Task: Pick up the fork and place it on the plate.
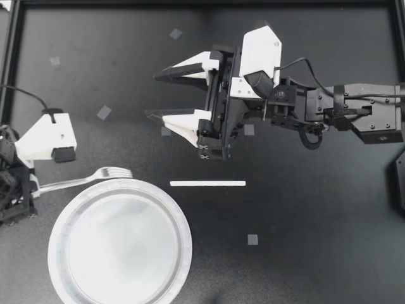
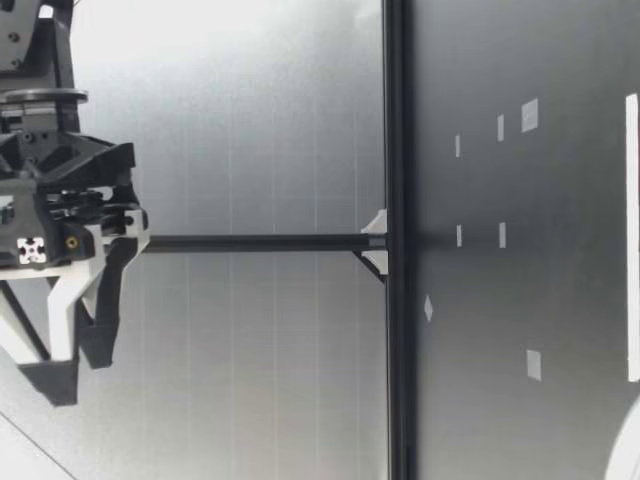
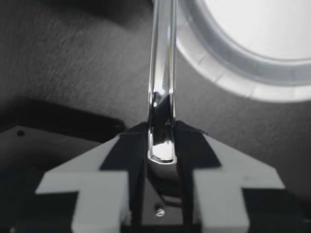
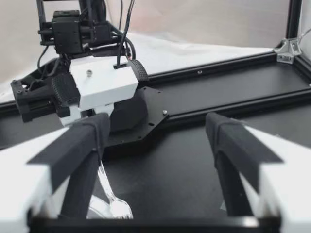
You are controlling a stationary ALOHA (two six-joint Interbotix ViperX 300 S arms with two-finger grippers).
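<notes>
1. While looking down from above, see left gripper (image 1: 37,187) just beside plate (image 1: 54,247), jaws pinching fork (image 1: 88,180) by its handle, tines at plate's rim. Find right gripper (image 1: 152,95) well apart from plate, jaws spread wide on nothing. Note strip (image 1: 207,183) near plate.
2. From table height, catch only a sliver of plate (image 2: 630,452), strip (image 2: 632,240) beside it, and a gripper (image 2: 70,370) high above the table.
3. Along left wrist, see fork (image 3: 163,73) clamped between both fingers (image 3: 121,155), shaft running past plate (image 3: 233,73).
4. Along right wrist, see right gripper (image 4: 160,141) spread wide, holding nothing; fork (image 4: 114,204) glimpsed ahead.
</notes>
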